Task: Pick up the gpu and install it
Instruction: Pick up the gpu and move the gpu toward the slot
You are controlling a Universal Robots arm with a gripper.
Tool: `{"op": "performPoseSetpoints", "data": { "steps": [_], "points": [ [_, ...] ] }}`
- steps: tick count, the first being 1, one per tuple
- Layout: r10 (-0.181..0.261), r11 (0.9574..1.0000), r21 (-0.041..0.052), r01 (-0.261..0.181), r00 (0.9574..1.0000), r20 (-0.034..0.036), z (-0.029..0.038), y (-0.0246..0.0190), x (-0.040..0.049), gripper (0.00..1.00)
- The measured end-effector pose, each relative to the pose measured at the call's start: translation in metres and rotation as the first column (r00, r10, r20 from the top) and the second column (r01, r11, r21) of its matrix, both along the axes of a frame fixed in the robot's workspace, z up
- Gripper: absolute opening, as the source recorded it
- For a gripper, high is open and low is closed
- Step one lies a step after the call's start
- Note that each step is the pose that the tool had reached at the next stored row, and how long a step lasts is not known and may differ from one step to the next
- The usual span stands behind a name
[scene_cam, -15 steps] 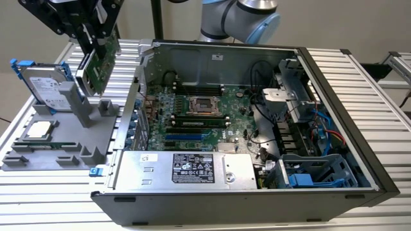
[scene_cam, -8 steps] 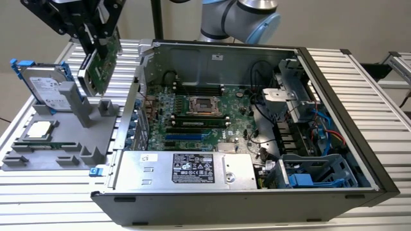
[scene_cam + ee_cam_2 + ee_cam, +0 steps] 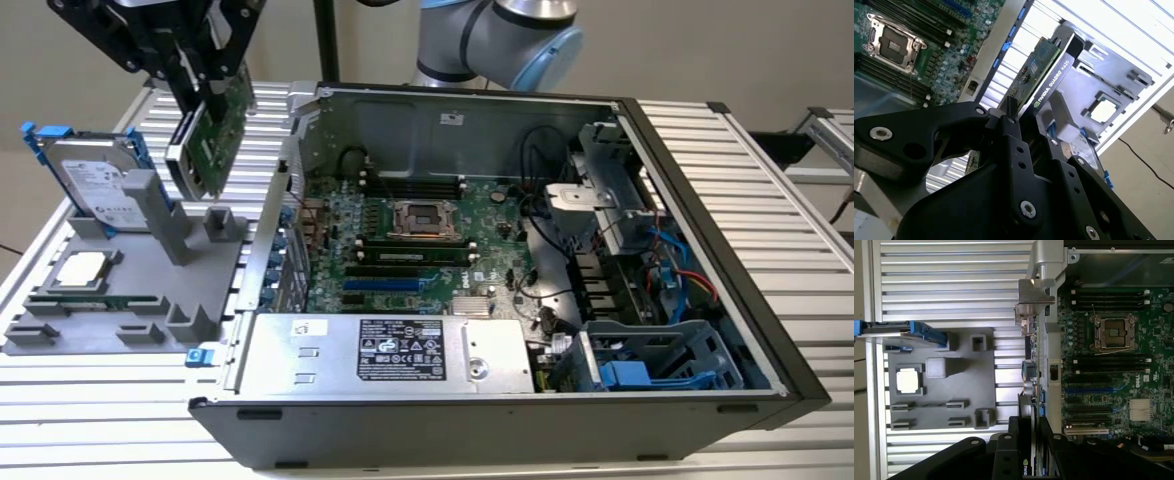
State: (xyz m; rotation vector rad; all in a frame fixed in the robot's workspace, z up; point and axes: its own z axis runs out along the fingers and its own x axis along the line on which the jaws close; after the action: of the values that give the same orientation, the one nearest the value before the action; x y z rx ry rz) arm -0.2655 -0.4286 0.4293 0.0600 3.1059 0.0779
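A plain beige wall (image 3: 721,50), evenly lit, fills the upper part of the exterior view. Below it, a table (image 3: 747,170) of ribbed silver metal slats spans the frame. A thin black pole (image 3: 324,40) rises at upper centre. A second slatted metal frame (image 3: 834,135) stands at the right edge. In the second wrist view, a thin black cable (image 3: 1144,165) crosses a tan floor (image 3: 1159,140).

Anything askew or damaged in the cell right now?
Nothing looks damaged or spilled. The gpu hangs tilted in the tool, lifted off the fixture beside the open case. The tilt looks like the grasp, not a fault.
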Motion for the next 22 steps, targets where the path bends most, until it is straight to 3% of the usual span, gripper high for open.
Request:
{"op": "performPoseSetpoints", "data": {
  "steps": [22],
  "points": [
    [0.000,1.0000,0.0000,0.000,1.0000,0.0000,0.0000,0.0000,0.0088,0.00]
  ]
}}
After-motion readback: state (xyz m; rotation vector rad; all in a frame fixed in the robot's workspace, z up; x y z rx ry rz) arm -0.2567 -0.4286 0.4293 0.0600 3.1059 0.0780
